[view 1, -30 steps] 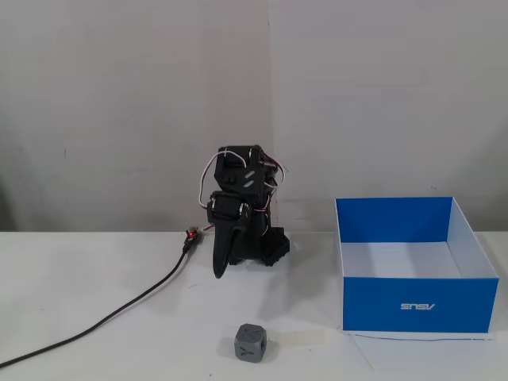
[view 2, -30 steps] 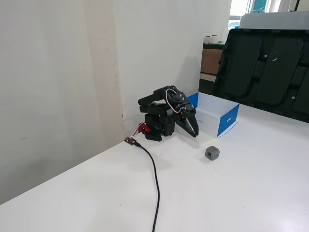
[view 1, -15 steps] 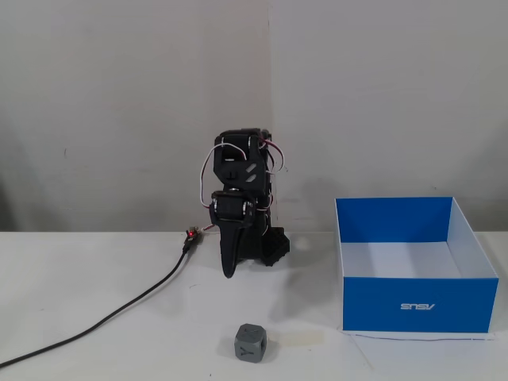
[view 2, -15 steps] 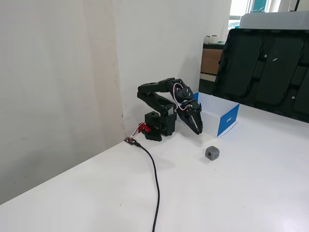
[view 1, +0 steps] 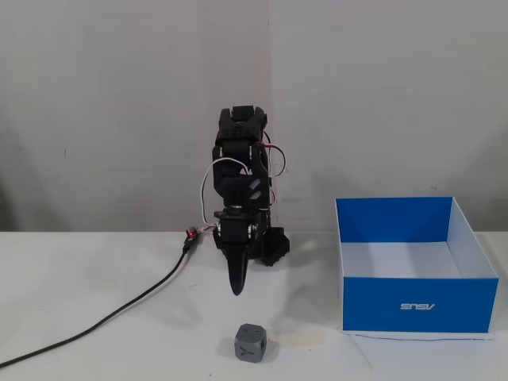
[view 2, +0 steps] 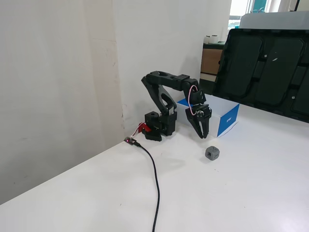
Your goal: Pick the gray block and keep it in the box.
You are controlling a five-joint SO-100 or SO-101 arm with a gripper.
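Gray block (view 1: pixel 250 343) — outside box (view 1: pixel 417 305)

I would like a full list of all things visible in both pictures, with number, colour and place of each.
gray block: one, gray, on the white table in front of the hand, apart from it.
box: one, blue and white, open, nothing visible inside it, right of the arm in a fixed view.
cable: one, black, runs over the table from the arm's base.
table: one, white.
trays: dark, leaning behind the table's far side.
arm: one, black, folded.
hand: one, black, pointing down above the table, holding nothing.
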